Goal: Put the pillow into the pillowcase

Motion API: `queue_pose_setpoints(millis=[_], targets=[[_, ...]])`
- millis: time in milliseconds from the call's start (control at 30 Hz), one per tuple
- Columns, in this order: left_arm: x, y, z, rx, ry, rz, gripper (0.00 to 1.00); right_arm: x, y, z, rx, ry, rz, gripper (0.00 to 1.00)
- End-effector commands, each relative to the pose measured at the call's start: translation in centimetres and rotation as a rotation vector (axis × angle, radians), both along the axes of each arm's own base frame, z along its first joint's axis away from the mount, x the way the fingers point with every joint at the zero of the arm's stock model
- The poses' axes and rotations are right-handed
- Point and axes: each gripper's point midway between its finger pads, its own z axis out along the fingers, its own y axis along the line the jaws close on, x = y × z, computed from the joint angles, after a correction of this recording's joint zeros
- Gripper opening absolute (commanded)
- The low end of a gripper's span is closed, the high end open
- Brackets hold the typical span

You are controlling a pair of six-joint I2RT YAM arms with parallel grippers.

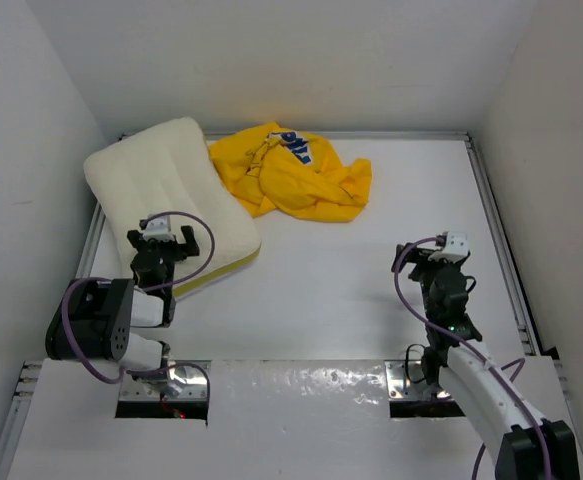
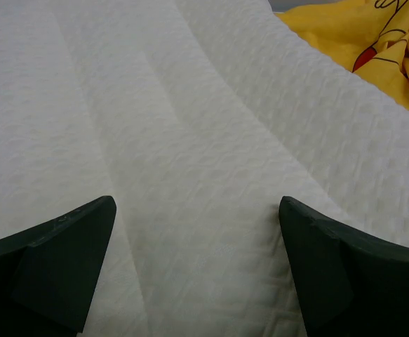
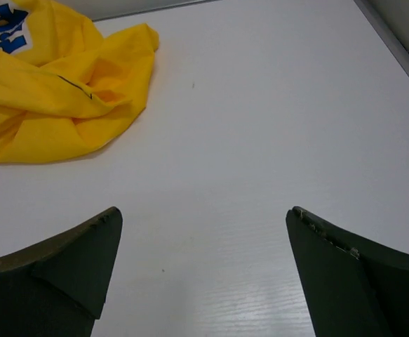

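Observation:
The cream-white pillow (image 1: pixel 161 185) lies at the back left of the table, its pale yellow edge band facing the near side. Its dimpled surface (image 2: pixel 190 140) fills the left wrist view. The yellow pillowcase (image 1: pixel 291 172) lies crumpled beside the pillow's right end, blue lettering on top; it also shows in both wrist views (image 2: pixel 372 49) (image 3: pixel 57 91). My left gripper (image 1: pixel 161 238) hovers open over the pillow's near edge, nothing between its fingers (image 2: pixel 64 260). My right gripper (image 1: pixel 433 250) is open above bare table, well right of the pillowcase.
White walls enclose the table on the left, back and right. A metal rail (image 1: pixel 496 230) runs along the right edge. White tabletop (image 3: pixel 260 126) stretches between the pillowcase and the right gripper.

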Motion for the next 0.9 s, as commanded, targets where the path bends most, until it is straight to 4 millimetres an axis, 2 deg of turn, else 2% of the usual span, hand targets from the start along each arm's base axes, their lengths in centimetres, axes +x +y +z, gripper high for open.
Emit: queue_pose_setpoints(millis=[0, 33, 100, 133, 167, 200, 233, 267, 300, 333, 367, 400, 433, 467, 500, 533, 567, 600, 633, 667, 700, 733, 767, 800, 833, 867], targets=[[0.6, 0.0, 1.3, 0.011, -0.044, 0.004, 1.0, -1.1, 0.4, -2.8, -0.01, 0.069, 0.034, 0.99], [0.6, 0.0, 1.3, 0.011, -0.043, 0.003, 1.0, -0.9, 0.6, -2.3, -0.01, 0.063, 0.047, 0.99], [0.6, -0.1, 1.4, 0.012, -0.046, 0.0, 1.0, -1.0, 1.5, -2.8, -0.014, 0.087, 0.102, 0.99], [0.6, -0.5, 2.2, 0.046, -0.076, -0.032, 1.0, -0.2, 1.9, -0.9, -0.016, 0.06, 0.118, 0.99], [1.3, -2.4, 2.8, 0.063, -0.072, -0.149, 1.0, 0.0, 2.6, -0.4, -0.029, 0.064, 0.164, 0.99], [1.7, -3.2, 5.9, 0.085, -0.119, -0.201, 1.0, 0.5, 3.1, 1.1, -0.042, 0.066, 0.193, 0.99], [0.7, -4.9, 1.8, 0.144, 0.129, -0.342, 1.0, 0.7, 3.5, 1.1, -0.062, 0.1, 0.225, 0.99], [3.5, -5.5, 8.6, 0.214, 0.056, -0.399, 1.0, 0.5, 4.2, 0.8, -0.097, 0.151, 0.288, 0.99], [3.8, -6.3, 9.8, 0.229, 0.1, -0.459, 1.0, 1.5, 4.5, 3.6, -0.116, 0.12, 0.304, 0.99], [3.8, -6.1, 12.0, 0.274, 0.182, -0.488, 1.0, 1.8, 5.0, 3.4, -0.152, 0.169, 0.346, 0.9], [3.3, -5.9, 13.0, 0.298, 0.214, -0.494, 1.0, 1.6, 5.7, 3.1, -0.16, 0.233, 0.404, 0.78], [2.0, -5.4, 12.6, 0.384, 0.285, -0.522, 1.0, 2.9, 6.4, 6.8, -0.171, 0.188, 0.434, 0.62], [1.3, -5.4, 15.1, 0.466, 0.243, -0.55, 1.0, 3.1, 6.9, 5.3, -0.184, 0.286, 0.48, 0.3], [0.7, -5.3, 15.5, 0.562, 0.242, -0.589, 1.0, 4.7, 8.1, 8.8, -0.175, 0.238, 0.519, 0.23], [-0.6, -4.9, 14.9, 0.735, 0.281, -0.665, 1.0, 5.4, 8.9, 9.6, -0.166, 0.246, 0.544, 0.22], [-0.9, -4.6, 15.6, 0.79, 0.275, -0.672, 1.0, 6.2, 9.6, 10.0, -0.147, 0.26, 0.558, 0.27], [-1.3, -4.3, 16.1, 0.816, 0.274, -0.66, 1.0, 8.2, 10.5, 10.5, -0.142, 0.279, 0.56, 0.57], [-1.5, -4.3, 16.6, 0.815, 0.272, -0.662, 1.0, 8.8, 12.2, 10.7, -0.16, 0.281, 0.591, 0.65], [-3.1, -4.9, 14.6, 0.782, 0.36, -0.746, 1.0, 10.7, 13.5, 10.3, -0.189, 0.29, 0.599, 0.8], [-4.4, -6.4, 13.5, 0.844, 0.36, -0.912, 1.0, 11.3, 15.1, 9.8, -0.244, 0.295, 0.598, 0.87], [-5.6, -7.4, 11.9, 0.874, 0.401, -1.044, 1.0, 13.3, 16.4, 8.8, -0.299, 0.309, 0.614, 0.93], [-7.7, -7.8, 10.0, 0.851, 0.481, -1.145, 1.0, 14.2, 17.3, 8.2, -0.317, 0.315, 0.62, 0.94], [-8.1, -7.6, 8.6, 0.822, 0.536, -1.153, 1.0, 15.2, 18.3, 7.6, -0.31, 0.326, 0.618, 0.94], [-8.1, -6.7, 6.6, 0.793, 0.634, -1.127, 1.0, 17.3, 19.7, 6.4, -0.25, 0.36, 0.604, 0.94], [-8.1, -6.7, 6.2, 0.784, 0.65, -1.135, 1.0, 18.3, 20.3, 5.8, -0.224, 0.378, 0.595, 0.94], [-8.7, -5.8, 4.6, 0.803, 0.715, -1.134, 1.0, 19.3, 20.9, 5.0, -0.186, 0.401, 0.578, 0.94]])
